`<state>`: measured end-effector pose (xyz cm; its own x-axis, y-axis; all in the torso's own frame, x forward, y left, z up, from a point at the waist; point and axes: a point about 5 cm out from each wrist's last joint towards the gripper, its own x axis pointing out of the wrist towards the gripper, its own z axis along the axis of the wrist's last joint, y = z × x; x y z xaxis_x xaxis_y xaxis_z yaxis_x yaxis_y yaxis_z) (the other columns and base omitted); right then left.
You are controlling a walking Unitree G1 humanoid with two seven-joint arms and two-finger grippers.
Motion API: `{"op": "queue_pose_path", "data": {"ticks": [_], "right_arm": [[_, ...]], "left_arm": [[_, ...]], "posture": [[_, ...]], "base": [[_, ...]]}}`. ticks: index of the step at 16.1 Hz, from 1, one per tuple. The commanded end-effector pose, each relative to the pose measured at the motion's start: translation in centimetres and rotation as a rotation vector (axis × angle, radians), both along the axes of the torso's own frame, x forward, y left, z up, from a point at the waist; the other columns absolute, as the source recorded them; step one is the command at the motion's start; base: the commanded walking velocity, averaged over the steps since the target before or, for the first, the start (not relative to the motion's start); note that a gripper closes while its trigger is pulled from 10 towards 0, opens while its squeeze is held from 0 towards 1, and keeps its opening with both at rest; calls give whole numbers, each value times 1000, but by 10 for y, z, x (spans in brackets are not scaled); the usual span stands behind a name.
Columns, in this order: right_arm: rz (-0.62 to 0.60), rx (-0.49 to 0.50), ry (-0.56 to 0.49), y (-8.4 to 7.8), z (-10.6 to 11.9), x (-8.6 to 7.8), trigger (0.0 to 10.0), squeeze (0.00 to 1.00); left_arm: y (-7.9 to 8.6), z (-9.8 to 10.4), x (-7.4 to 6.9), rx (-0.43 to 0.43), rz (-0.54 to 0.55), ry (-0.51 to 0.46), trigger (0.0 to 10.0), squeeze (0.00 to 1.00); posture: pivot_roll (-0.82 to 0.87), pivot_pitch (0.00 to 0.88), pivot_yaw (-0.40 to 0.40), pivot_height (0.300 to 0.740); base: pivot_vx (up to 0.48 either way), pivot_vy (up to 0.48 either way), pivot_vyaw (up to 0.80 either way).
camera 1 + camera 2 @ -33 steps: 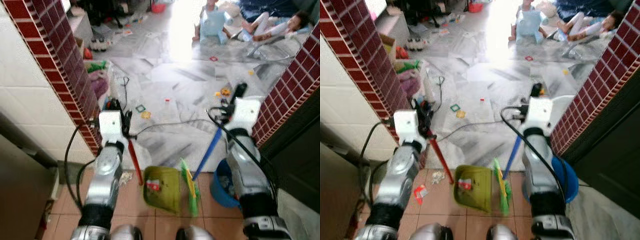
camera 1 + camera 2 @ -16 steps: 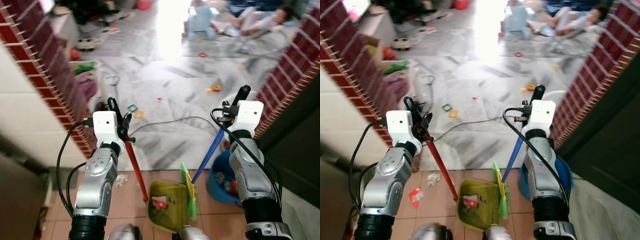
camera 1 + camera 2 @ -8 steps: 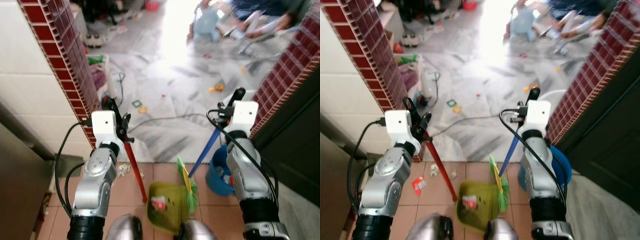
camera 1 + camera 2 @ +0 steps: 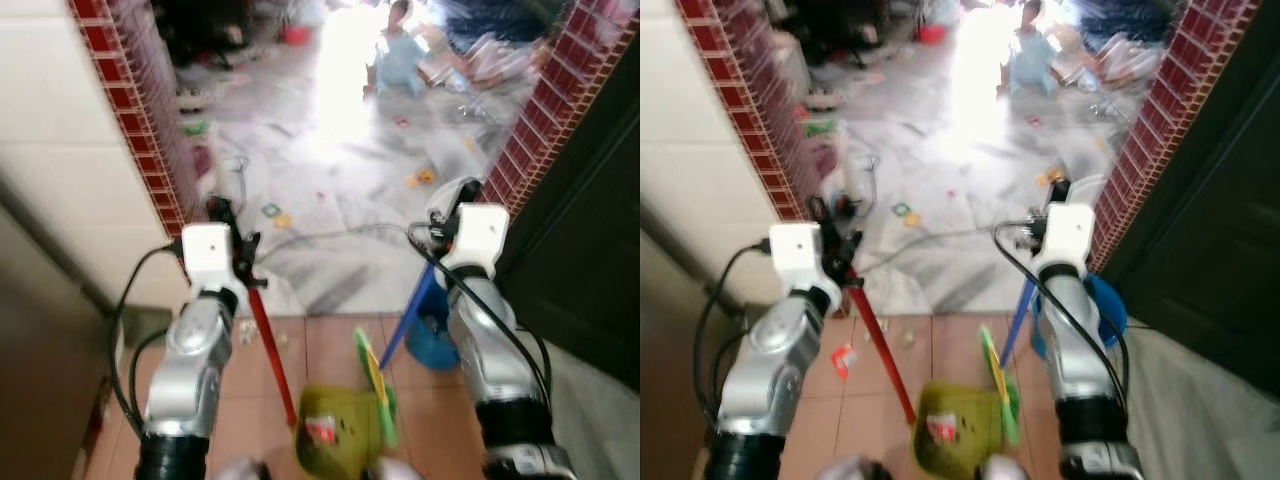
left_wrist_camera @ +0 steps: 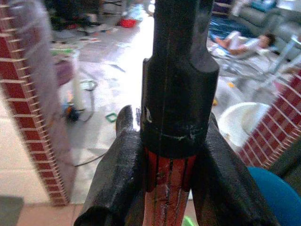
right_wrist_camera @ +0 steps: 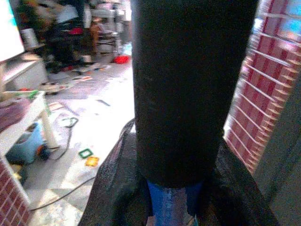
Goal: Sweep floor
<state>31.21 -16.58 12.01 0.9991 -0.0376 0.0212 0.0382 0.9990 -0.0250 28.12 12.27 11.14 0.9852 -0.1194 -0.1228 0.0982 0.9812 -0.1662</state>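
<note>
The robot stands mid-carry between sweeps. The left pincer (image 4: 232, 262) is clenched on the dustpan's red handle (image 4: 270, 350), the green dustpan (image 4: 335, 430) low at bottom centre with scraps in it. The right pincer (image 4: 450, 215) is clenched on the broom's blue handle (image 4: 415, 310), green bristles (image 4: 375, 385) beside the pan. Next, it likely needs to turn to the blue bucket and tip the scraps in. Since the earlier frames the view has swung, the blue bucket (image 4: 430, 345) now sitting nearer frame centre.

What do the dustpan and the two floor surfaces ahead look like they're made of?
The green dustpan looks like moulded plastic, with its uniform matte colour. The near floor looks like terracotta ceramic tile, given its grout lines. The floor beyond seems to be polished marble or a look-alike tile: grey veining, strong glare.
</note>
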Motion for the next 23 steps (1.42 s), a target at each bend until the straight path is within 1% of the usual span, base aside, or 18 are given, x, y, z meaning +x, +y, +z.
{"op": "queue_pose_path", "data": {"ticks": [1, 3, 7, 15, 16, 18, 20, 22, 23], "right_arm": [[-17, 2, -11, -4, 4, 2, 10000, 0], [-12, -1, -14, -3, 4, 2, 10000, 0], [-16, -12, -7, -3, 2, 1, 10000, 0], [-14, -22, -2, -5, 2, 2, 10000, 0], [-13, -36, 6, -6, 1, 1, 10000, 0], [-27, -70, 14, -13, -1, -3, 10000, 0], [-47, -92, 27, -22, -3, -7, 10000, 0], [-50, -123, 42, -28, -6, -12, 10000, 0], [-41, -136, 36, -28, -4, -13, 10000, 0]], "left_arm": [[-6, 19, 5, -50, -9, -81, 10000, 0], [-4, 21, 5, -77, -14, -89, 10000, 0], [-5, 20, 5, -82, -22, -80, 10000, 0], [-7, 19, 4, -89, -31, -73, 10000, 0], [-6, 18, 4, -88, -29, -71, 10000, 0], [-2, 17, 4, -69, -8, -70, 10000, 0], [5, 19, 4, -23, 26, -91, 10000, 0], [17, 23, 5, 43, 101, -113, 10000, 0], [23, 25, 7, 45, 125, -119, 10000, 0]], "posture": [[-108, 0, 6, 740], [-108, 0, 7, 740], [-110, 0, 9, 740], [-114, 0, 4, 740], [-114, 0, 4, 740], [-114, 0, 4, 740], [-114, 0, 4, 740], [-119, 0, 5, 740], [-121, 0, 6, 740]], "base": [[0, 0, -800], [0, 0, -341], [0, -297, 0], [0, -330, -477], [0, -349, -500], [0, -133, -216], [0, 0, 0], [0, 0, 0], [0, 0, 0]]}}
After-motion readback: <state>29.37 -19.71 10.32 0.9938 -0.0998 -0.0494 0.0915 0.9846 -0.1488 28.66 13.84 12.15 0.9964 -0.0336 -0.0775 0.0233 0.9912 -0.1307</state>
